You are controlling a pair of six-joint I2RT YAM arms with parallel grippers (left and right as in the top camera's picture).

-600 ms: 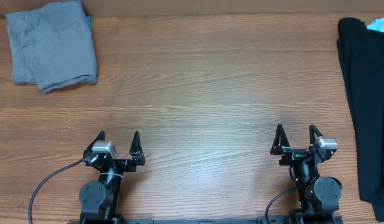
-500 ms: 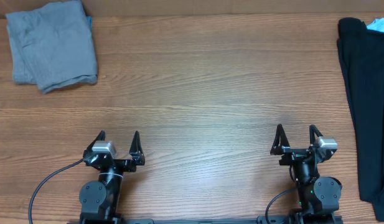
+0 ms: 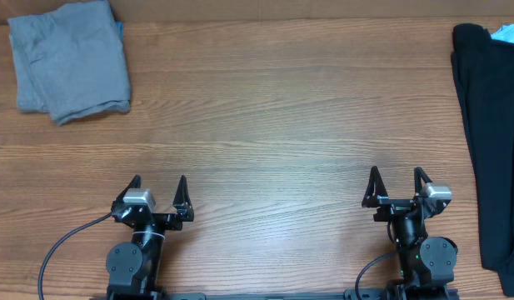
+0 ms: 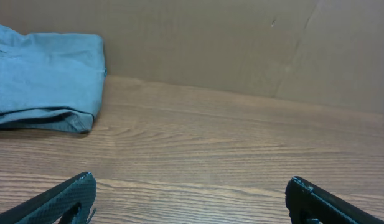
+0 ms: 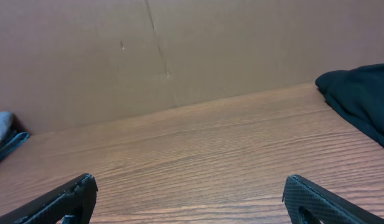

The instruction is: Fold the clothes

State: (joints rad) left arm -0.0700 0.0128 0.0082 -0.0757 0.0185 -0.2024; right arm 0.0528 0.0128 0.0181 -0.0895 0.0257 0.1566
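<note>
Right claw (image 3: 396, 182) and left claw (image 3: 159, 187) both spread wide and empty, at the near edge of the desk (image 3: 273, 108). Black shirt (image 3: 490, 133) heaped along the right edge, long axis running near-to-far, off to the right of the right claw, which is the nearer arm. Folded grey garment (image 3: 69, 58) in the far-left corner.

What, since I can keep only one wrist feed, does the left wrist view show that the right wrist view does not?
Only the left wrist view: most of the folded grey cloth, lying at far left on the table. Only the right wrist view: the black shirt at the right edge; of the grey cloth it catches just a sliver at its left edge. Both: the wooden table, the brown wall behind it, and the arm's own pair at the bottom corners, left fingers and right fingers, each pair open and empty.
</note>
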